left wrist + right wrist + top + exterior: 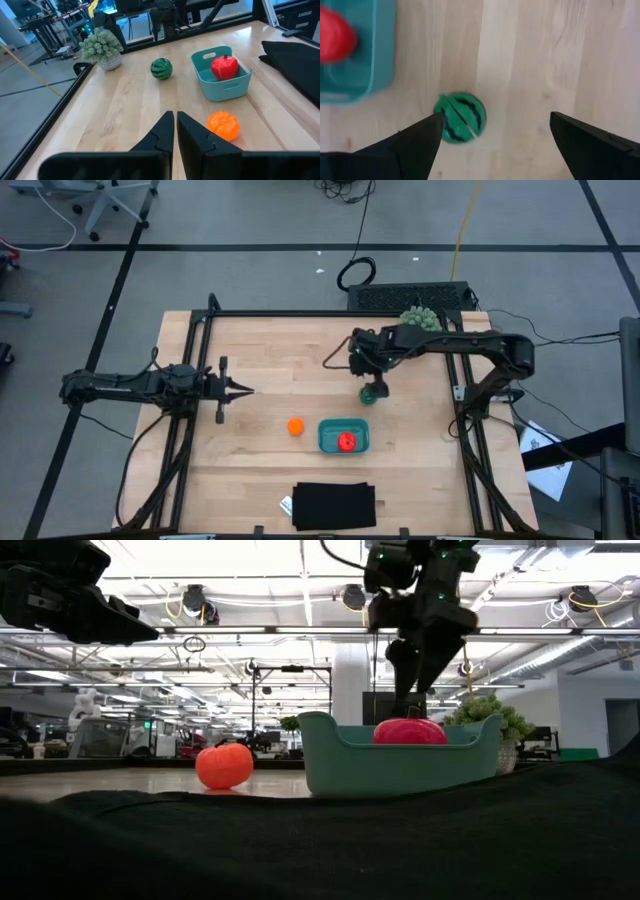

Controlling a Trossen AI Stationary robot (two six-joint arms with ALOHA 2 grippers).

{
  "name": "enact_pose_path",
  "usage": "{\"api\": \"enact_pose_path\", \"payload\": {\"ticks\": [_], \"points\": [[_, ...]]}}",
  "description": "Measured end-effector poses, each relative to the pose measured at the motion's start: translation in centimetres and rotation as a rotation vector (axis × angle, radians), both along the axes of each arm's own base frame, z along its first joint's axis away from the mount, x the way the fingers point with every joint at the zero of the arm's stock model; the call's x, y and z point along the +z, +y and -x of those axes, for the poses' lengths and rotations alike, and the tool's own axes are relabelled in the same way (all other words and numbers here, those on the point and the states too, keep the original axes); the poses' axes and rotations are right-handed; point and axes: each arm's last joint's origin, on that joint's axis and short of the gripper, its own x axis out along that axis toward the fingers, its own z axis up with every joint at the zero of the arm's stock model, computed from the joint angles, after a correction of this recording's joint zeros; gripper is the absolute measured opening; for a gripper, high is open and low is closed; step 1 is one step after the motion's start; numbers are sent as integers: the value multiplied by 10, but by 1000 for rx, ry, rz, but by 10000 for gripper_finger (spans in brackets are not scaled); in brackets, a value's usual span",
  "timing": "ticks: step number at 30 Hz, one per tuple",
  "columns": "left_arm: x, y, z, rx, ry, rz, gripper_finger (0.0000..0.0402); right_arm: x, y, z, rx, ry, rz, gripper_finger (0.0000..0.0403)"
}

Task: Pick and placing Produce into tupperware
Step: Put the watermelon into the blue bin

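The dark-green striped watermelon (460, 117) sits on the bare wood just off the teal tupperware's (326, 442) far right corner. My right gripper (495, 125) hovers above it, pointing down and open; the melon shows beside one finger (422, 142), off the middle of the gap. In the low view this gripper (418, 680) stands well above the table. The red tomato-like piece (346, 442) lies inside the tupperware. The orange ball (295, 426) rests on the table left of the tupperware. My left gripper (240, 390) waits shut over the table's left part, clear of everything.
A pale-green spiky ball in a small pot (420, 318) stands at the far edge near the right arm. A black flat rectangle (334, 505) lies at the near edge, in front of the tupperware. Bare wood stretches between the left gripper and the orange ball.
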Motion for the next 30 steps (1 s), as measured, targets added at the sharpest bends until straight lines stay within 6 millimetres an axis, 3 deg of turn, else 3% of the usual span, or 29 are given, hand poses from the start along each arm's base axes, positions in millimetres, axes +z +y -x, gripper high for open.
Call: {"api": "enact_pose_path", "payload": {"ticks": [5, 10, 16, 30], "points": [[0, 0, 0, 0, -1, 0, 26, 0, 1, 4, 166, 26, 45, 358], [0, 0, 0, 0, 0, 2, 26, -17, 10, 8, 330, 60, 40, 358], [0, 0, 0, 0, 0, 2, 26, -37, 16, 11, 356, 56, 38, 358], [0, 0, 0, 0, -1, 5, 26, -34, 14, 1, 370, -74, 34, 358]]}}
